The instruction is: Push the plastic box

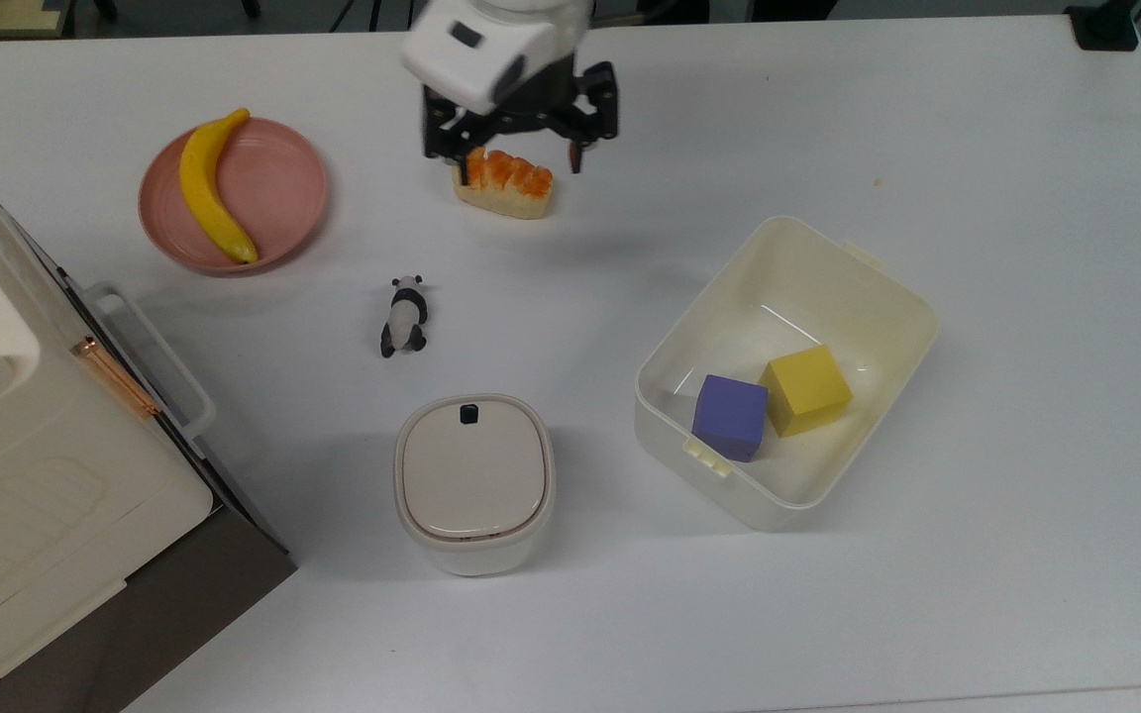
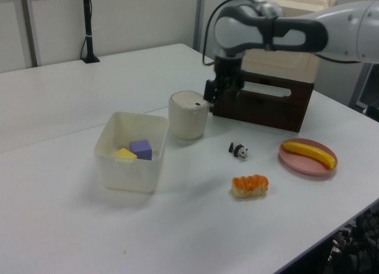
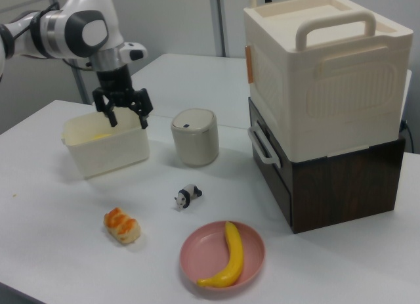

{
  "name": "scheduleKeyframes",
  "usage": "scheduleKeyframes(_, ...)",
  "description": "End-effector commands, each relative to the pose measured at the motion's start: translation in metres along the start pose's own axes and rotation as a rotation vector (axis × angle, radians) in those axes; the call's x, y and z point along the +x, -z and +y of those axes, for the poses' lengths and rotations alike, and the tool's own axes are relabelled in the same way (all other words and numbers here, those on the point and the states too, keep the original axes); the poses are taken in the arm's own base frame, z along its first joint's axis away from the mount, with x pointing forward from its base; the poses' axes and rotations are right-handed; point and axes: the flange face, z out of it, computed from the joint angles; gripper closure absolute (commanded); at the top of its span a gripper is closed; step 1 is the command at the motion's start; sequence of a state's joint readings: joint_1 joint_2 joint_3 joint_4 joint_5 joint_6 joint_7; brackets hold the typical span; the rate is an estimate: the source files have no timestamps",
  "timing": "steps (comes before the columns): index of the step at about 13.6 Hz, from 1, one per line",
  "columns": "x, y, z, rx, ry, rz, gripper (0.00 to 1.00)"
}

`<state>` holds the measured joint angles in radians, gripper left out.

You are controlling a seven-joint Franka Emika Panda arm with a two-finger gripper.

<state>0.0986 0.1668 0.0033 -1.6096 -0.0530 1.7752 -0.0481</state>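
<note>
Top view had the gripper [image 1: 521,149] splayed open above the bread [image 1: 502,182], well apart from the plastic box [image 1: 887,287] (push looked finished), so retreat seemed next.

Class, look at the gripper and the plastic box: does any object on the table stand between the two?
Nothing visible does. In the top view the open gripper hangs above the bread roll, and only bare table lies between it and the plastic box.
</note>
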Motion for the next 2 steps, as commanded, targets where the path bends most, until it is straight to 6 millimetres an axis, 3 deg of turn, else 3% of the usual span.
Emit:
scheduleKeyframes(1,-0.0080,0.0153,0.0253,0.005,-0.115,0.015,0.00)
scheduleKeyframes(2,-0.0083,0.0173,0.0335,0.004,-0.134,0.020,0.00)
